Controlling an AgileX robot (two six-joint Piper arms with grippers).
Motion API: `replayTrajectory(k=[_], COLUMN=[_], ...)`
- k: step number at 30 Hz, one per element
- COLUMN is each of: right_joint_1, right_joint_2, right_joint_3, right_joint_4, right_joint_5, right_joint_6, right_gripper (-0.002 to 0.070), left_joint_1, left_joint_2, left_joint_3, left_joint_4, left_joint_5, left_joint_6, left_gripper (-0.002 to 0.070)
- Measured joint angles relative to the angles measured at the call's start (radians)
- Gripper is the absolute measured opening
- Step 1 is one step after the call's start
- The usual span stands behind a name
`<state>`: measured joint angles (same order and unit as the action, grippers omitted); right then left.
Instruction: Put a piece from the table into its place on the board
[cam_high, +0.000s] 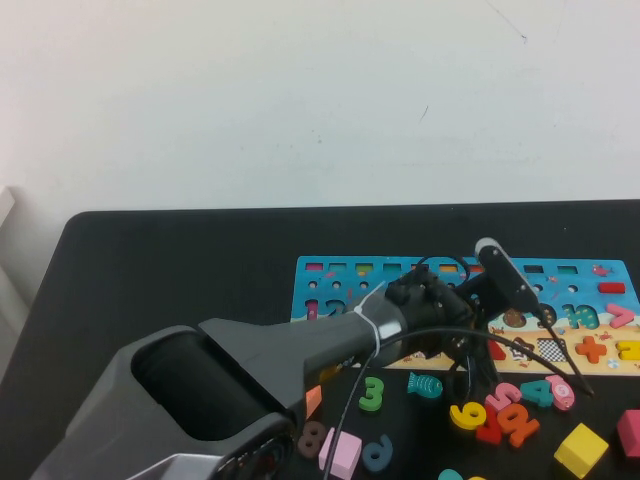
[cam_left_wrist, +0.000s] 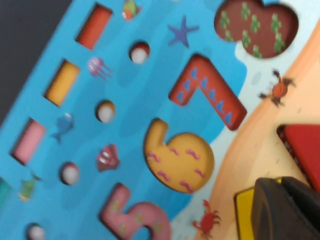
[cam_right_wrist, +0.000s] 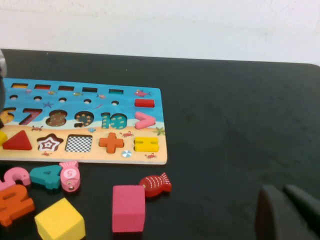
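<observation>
- Left jaws (cam_left_wrist: 280, 210) together above yellow piece (cam_left_wrist: 243, 212), just over board's (cam_left_wrist: 125, 125) sandy strip beside red triangle (cam_left_wrist: 305, 147).
- Right jaws (cam_right_wrist: 287, 212) high over tabletop (cam_right_wrist: 240, 115), together.

The left arm (cam_high: 250, 370) fills the high view with a big grey shell, rounded and matte, with a dark hollow at its near joint. It narrows to a silver band, then black wrist hardware. Thin black cables loop off the wrist, and a pale-tipped black bar juts beside it. Left tool (cam_left_wrist: 280, 210): matte black fingers. Right tool (cam_right_wrist: 290, 215): the same dull black, rounded.
</observation>
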<state>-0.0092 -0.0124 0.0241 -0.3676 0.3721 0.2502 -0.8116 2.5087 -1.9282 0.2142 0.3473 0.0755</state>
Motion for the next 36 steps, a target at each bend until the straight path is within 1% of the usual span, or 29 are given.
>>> replayTrajectory(k=[8,13,16,20,22,26,31,36], right_joint_1=[0.0,0.0,0.0,0.0,0.0,0.0,0.0,0.0], right_joint_2=[0.0,0.0,0.0,0.0,0.0,0.0,0.0,0.0], right_joint_3=[0.0,0.0,0.0,0.0,0.0,0.0,0.0,0.0], right_joint_4=[0.0,0.0,0.0,0.0,0.0,0.0,0.0,0.0], right_joint_5=[0.0,0.0,0.0,0.0,0.0,0.0,0.0,0.0], right_joint_6=[0.0,0.0,0.0,0.0,0.0,0.0,0.0,0.0], right_gripper=[0.0019,0.0019,0.0019,0.0019,0.0019,0.0019,0.0019,0.0019], left_joint_1=[-0.006,-0.016,-0.016,-0.016,-0.016,-0.016,-0.016,-0.016], left_joint_2=[-0.128,-0.245,-0.353,-0.521,-0.605,-0.802,-1.094,-1.336], left_joint_3=[0.0,0.046,0.163,0.406,0.534,0.744,0.98,1.156], left_joint_4=[0.123,0.142,0.145,0.148,0.148,0.148,0.148,0.123], left_joint_5=[0.002,0.011,-0.041,-0.174,-0.205,-0.202,-0.216,-0.224], left_joint_6=[0.0,-0.013,-0.041,-0.091,-0.115,-0.17,-0.186,-0.202], left_gripper=[-0.0001,-0.0001,-0.0001,-0.0001,-0.0001,-0.0001,-0.0001,-0.0001])
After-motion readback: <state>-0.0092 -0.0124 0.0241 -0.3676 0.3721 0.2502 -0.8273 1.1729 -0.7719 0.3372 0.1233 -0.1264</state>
